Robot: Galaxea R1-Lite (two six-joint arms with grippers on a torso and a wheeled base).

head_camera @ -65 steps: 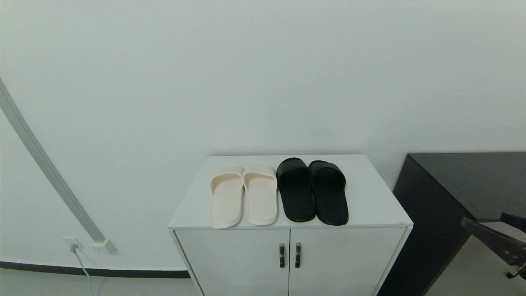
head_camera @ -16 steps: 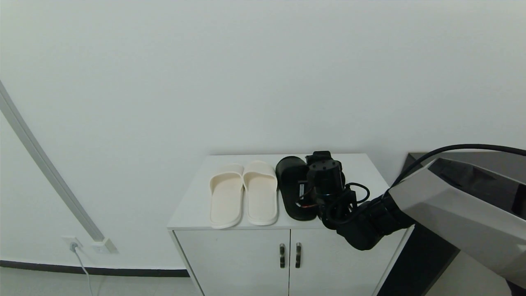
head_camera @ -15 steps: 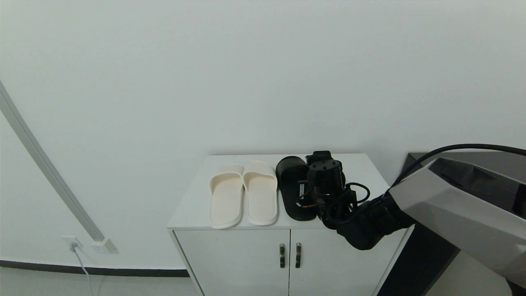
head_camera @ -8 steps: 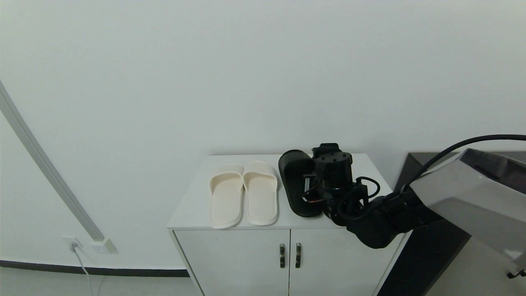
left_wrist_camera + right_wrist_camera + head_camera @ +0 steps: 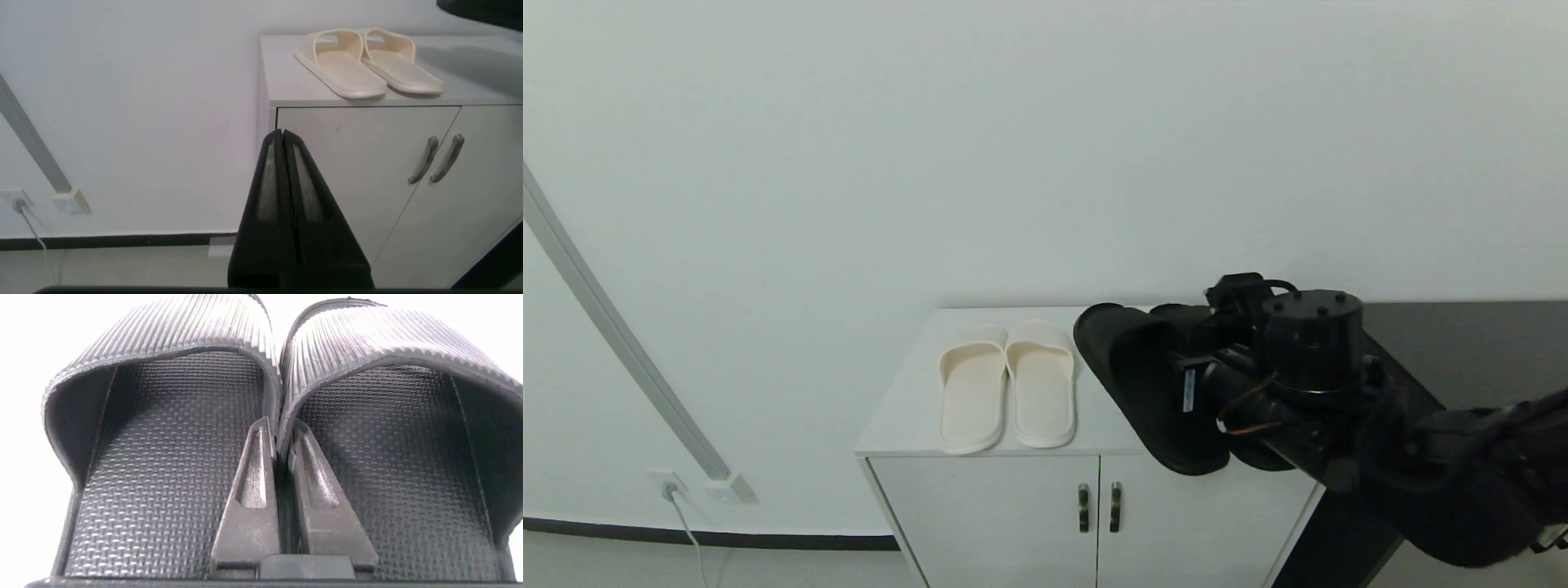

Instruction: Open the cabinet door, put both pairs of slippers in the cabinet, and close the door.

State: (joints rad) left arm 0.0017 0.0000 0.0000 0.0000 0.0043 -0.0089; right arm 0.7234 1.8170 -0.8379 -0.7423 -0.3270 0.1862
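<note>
**Right end effector** [image 5: 281,431]: clenched on the black slippers [image 5: 1156,400]. The two fingers [image 5: 249,498] lie inside the pair, one in each slipper, and press the adjoining inner side walls together beneath the ribbed straps.

**Black slippers:** held as a pair, side by side, in the air at the right half of the cabinet [image 5: 907,408]. The pair is tilted, with the toe ends higher and toward the wall. In the head view the heel ends overlap the front edge of the cabinet top and the upper part of the right door [image 5: 1201,531]. Whether any part touches the cabinet top cannot be determined.

**White slippers** [image 5: 1006,384]: lying flat on the left half of the cabinet top, side by side and touching, toes toward the wall, heels at the front edge.

**Cabinet doors:** the left door [image 5: 988,523] and the right door are both shut. The two vertical handles [image 5: 1083,506] stand just beside each other at the centre seam.

**Left end effector** [image 5: 283,135]: fingers pressed together, grasping nothing. It is positioned apart from the cabinet, facing the left door.

**Surroundings:** a black desk [image 5: 1470,335] stands just beside the cabinet on the right. A wall socket [image 5: 670,488] with a plugged-in cable sits low on the wall, to the left of the cabinet
</note>
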